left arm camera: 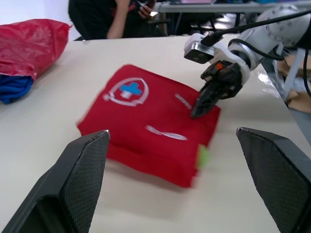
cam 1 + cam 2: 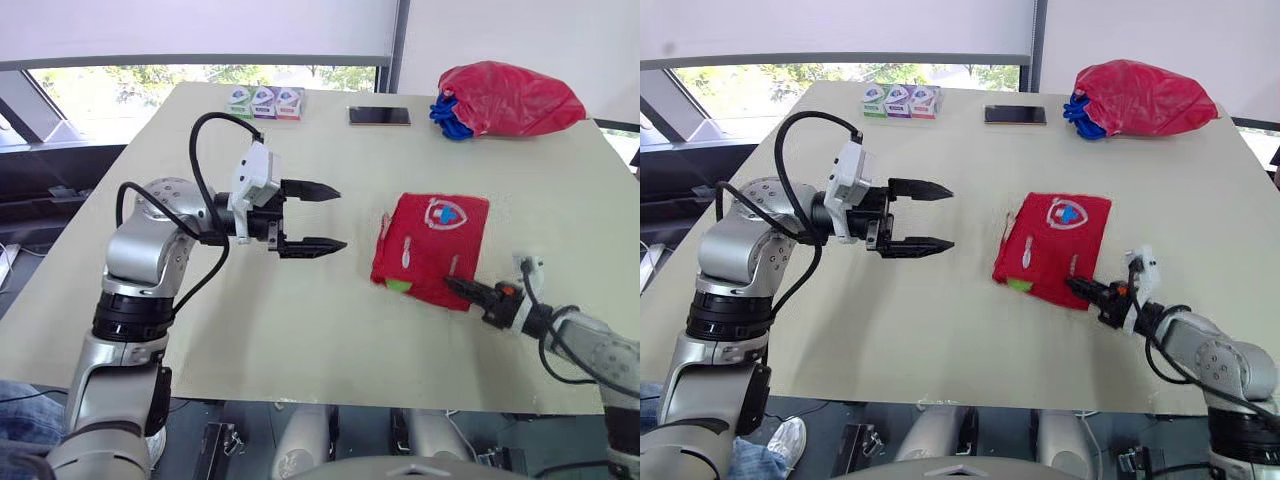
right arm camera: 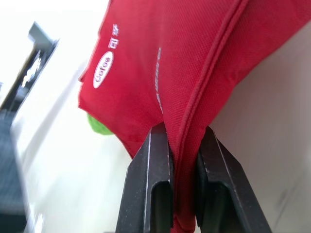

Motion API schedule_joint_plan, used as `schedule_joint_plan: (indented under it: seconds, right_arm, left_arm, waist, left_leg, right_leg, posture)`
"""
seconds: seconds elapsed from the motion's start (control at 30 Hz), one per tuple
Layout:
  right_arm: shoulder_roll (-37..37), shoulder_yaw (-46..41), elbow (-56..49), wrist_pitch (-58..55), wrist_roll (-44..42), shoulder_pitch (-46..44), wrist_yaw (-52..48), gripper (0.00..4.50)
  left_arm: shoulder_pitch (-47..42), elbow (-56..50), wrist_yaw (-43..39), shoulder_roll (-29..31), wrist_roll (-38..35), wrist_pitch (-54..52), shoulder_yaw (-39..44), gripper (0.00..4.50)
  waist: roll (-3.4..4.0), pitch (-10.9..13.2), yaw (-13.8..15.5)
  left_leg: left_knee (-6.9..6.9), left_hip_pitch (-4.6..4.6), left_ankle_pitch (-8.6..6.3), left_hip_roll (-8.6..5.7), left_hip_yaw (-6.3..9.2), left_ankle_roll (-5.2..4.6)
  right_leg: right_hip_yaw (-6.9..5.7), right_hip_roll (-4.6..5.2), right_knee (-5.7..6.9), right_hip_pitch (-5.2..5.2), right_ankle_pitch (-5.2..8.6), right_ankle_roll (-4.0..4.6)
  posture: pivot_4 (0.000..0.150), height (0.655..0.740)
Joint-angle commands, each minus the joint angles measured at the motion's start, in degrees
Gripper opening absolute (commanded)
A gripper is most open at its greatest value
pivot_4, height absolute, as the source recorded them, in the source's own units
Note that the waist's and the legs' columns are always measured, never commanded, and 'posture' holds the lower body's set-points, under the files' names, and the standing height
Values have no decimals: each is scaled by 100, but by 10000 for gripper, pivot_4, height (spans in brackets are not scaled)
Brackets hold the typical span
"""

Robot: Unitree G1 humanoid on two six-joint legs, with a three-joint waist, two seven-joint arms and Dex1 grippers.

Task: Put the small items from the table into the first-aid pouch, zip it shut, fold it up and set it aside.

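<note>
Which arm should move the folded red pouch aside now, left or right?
Right. The right gripper has its jaws shut on the near corner of the pouch, so it could probably carry it off directly. The left gripper has its jaws open, apart from the pouch.

Daylight from the window (image 2: 200,78) at the upper left of the head views lights the table (image 2: 300,330) evenly; shadows are faint and soft-edged. In the left wrist view the near edge of the first-aid pouch (image 1: 146,126) is smeared by motion. In the right wrist view the table washes out to near white, and the frame's left side is out of focus.
</note>
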State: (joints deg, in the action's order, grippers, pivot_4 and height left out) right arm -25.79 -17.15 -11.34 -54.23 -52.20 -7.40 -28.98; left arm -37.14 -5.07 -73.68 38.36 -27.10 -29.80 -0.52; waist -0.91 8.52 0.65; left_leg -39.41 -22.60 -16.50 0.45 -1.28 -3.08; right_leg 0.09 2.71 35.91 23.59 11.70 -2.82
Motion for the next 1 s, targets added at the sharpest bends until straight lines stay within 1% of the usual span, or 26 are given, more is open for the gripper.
schedule_joint_plan:
  seconds: [0.03, 0.23, 0.27, 0.4, 0.47, 0.57, 0.7, 0.77, 0.83, 0.87, 0.9, 0.97, 1.0]
  right_arm:
    - [298, -615, 240, 518, -104, -581, 582, 221]
    - [973, -1079, 1226, 1326, 93, -1712, 1672, 221]
    - [1094, -1176, 1466, 1545, 154, -1943, 1888, 221]
    - [1669, -1736, 2557, 2693, 384, -2866, 3089, 221]
    - [1865, -1867, 2813, 3053, 463, -3058, 3406, 221]
    - [2061, -1812, 3037, 3545, 730, -3183, 3606, 221]
    - [2423, -1364, 2928, 3660, 1047, -2994, 3553, 221]
    - [2459, -1193, 2745, 3505, 1106, -2832, 3450, 9684]
    - [2416, -1035, 2406, 3101, 995, -2548, 3361, 17796]
    - [2372, -992, 2190, 2854, 891, -2392, 3363, 23385]
    - [2335, -986, 1915, 2587, 711, -2226, 3375, 29969]
    - [2161, -888, 1293, 1981, 383, -1842, 3288, 36998]
    - [2050, -805, 1036, 1747, 310, -1667, 3225, 43505]
  left_arm:
    - [-246, -125, 353, -41, -174, -192, 180, 45000]
    - [-306, -212, 742, -129, -318, -357, 237, 45000]
    - [-328, -230, 812, -163, -355, -367, 256, 45000]
    - [-341, -337, 973, -206, -448, -401, 265, 45000]
    - [-330, -373, 1025, -210, -474, -396, 250, 45000]
    - [-311, -407, 1081, -216, -509, -366, 242, 45000]
    - [-260, -481, 1176, -232, -568, -377, 250, 45000]
    - [-233, -496, 1205, -222, -589, -379, 256, 45000]
    - [-179, -495, 1221, -198, -603, -390, 279, 45000]
    - [-141, -495, 1219, -181, -602, -386, 287, 45000]
    - [-92, -491, 1211, -164, -594, -366, 295, 45000]
    - [41, -473, 1189, -128, -549, -266, 310, 45000]
    - [104, -463, 1185, -113, -527, -223, 318, 45000]
  waist:
    - [0, 1, 11]
    - [8, 7, -10]
    - [18, 13, -20]
    - [22, 15, -89]
    - [22, 14, -94]
    - [23, 14, -144]
    - [26, 16, -194]
    - [27, 15, -221]
    - [27, 15, -231]
    - [27, 15, -229]
    - [27, 15, -230]
    - [27, 15, -209]
    - [28, 15, -203]
  left_leg:
    - [0, 0, 0, -1, 0, 0]
    - [13, -2, 1, -2, 5, 3]
    - [12, -4, 2, -2, 1, 5]
    - [13, -1, 3, -6, -1, 5]
    - [15, 0, 11, -6, 3, 18]
    - [23, 0, 16, -5, 3, 27]
    - [27, -1, 16, -4, -3, 29]
    - [27, 0, 16, -4, -2, 29]
    - [27, 1, 16, -4, -1, 28]
    - [27, 1, 16, -3, 0, 28]
    - [27, 1, 16, -3, 2, 27]
    - [27, 0, 14, -3, 4, 25]
    - [26, 0, 14, -3, 4, 24]
  right_leg:
    - [0, 0, 0, 1, 0, 0]
    - [-6, 0, -1, 3, 0, 2]
    - [-3, 0, -1, 5, -1, 1]
    - [7, 2, 1, 5, -1, 1]
    - [3, 1, 2, 5, -1, 1]
    - [-1, 2, 1, 5, -1, 2]
    - [8, 2, -2, 9, -1, 2]
    - [8, 2, -1, 8, -1, 2]
    - [8, 3, 2, 8, -1, 2]
    - [6, 4, 3, 8, -1, 2]
    - [4, 5, 3, 7, -1, 2]
    - [1, 7, 3, 6, -1, 2]
    - [2, 8, 3, 6, -1, 2]
  posture:
    - [1500, 7400]
    - [1500, 7400]
    - [1500, 7400]
    - [1500, 7400]
    - [1500, 7400]
    - [1500, 7400]
    - [1500, 7400]
    - [1500, 7400]
    - [1500, 7400]
    - [1500, 7400]
    - [1500, 7400]
    - [1500, 7400]
    - [1500, 7400]
